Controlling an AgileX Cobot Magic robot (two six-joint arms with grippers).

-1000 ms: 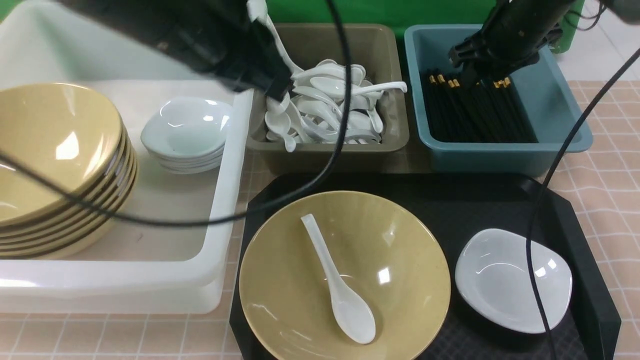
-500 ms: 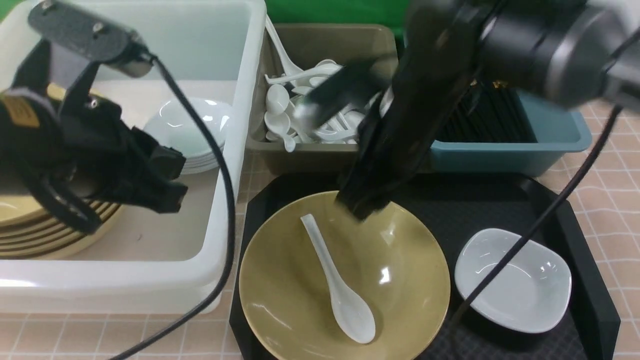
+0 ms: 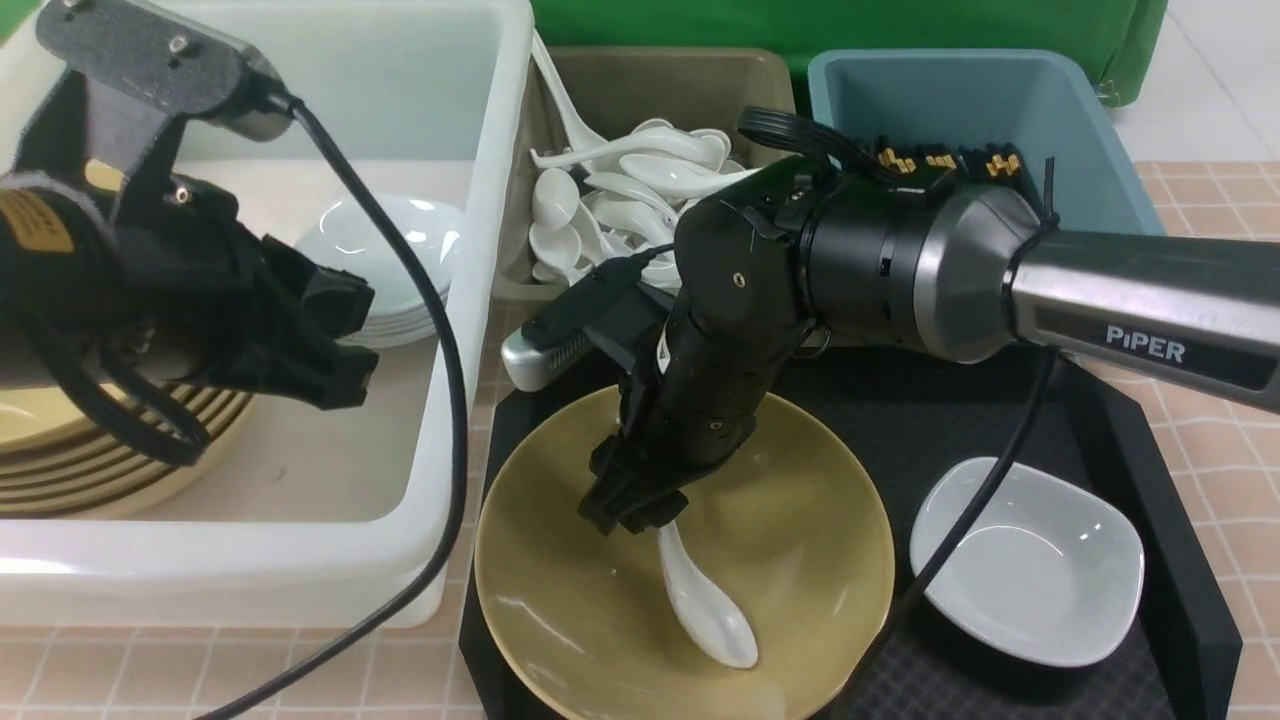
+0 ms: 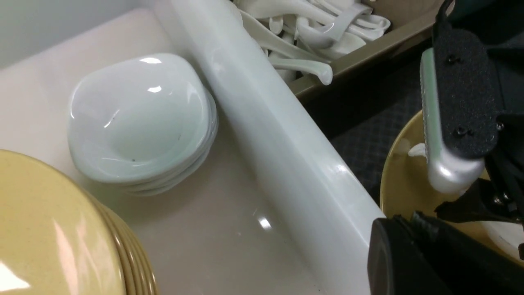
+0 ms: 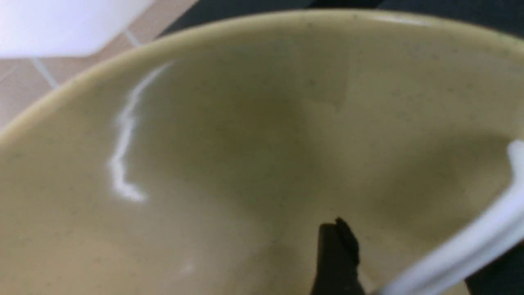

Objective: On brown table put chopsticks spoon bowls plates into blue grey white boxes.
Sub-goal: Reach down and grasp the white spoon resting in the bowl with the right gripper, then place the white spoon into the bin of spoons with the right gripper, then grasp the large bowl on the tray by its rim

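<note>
A white spoon (image 3: 705, 610) lies in the big yellow bowl (image 3: 800, 560) on the black tray (image 3: 1130, 420). My right gripper (image 3: 635, 510) reaches down into that bowl, open, over the spoon's handle. In the right wrist view the handle (image 5: 462, 246) runs between the two dark fingers (image 5: 335, 254), with a gap beside it. A white plate (image 3: 1030, 560) sits on the tray to the right. My left gripper (image 3: 340, 370) hangs shut and empty over the white box (image 3: 250, 560). Chopsticks (image 3: 940, 160) lie in the blue box (image 3: 1080, 130), mostly hidden by the right arm.
The white box holds a stack of yellow bowls (image 3: 60, 460) and a stack of white plates (image 3: 400, 240). The grey-brown box (image 3: 640, 80) between the white and blue boxes is full of spoons (image 3: 620, 190). Cables trail from both arms across the front.
The right arm swung from the blue box down into the yellow bowl, over the spoon. The left arm pulled back from the spoon box to above the white box.
</note>
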